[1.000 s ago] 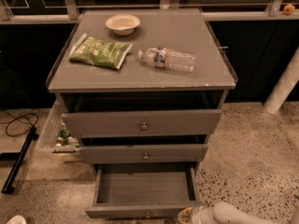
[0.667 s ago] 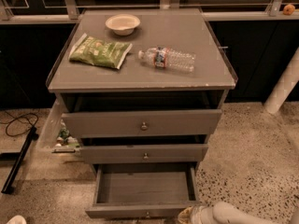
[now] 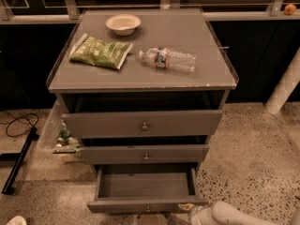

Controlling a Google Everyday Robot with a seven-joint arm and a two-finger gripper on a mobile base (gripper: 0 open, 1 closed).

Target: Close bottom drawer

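The bottom drawer (image 3: 145,185) stands wide open, the push not yet made, with the gripper (image 3: 193,212) by its front right corner, its opening impossible to tell.

Dim warm overhead light; gripper (image 3: 196,213) glows pale bottom right

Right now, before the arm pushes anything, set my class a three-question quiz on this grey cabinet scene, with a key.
1. True or false: the slim grey bottom drawer with the small round knob is fully shut.
2. Which sits nearest the back edge of the grey cabinet top? A round cream bowl; B green snack bag; C clear plastic bottle.
3. Fill in: the robot's gripper is low in view, by the bottom drawer's front, at its ____ end as pictured.
Key: 1 false, it is pulled out; 2 A; 3 right.
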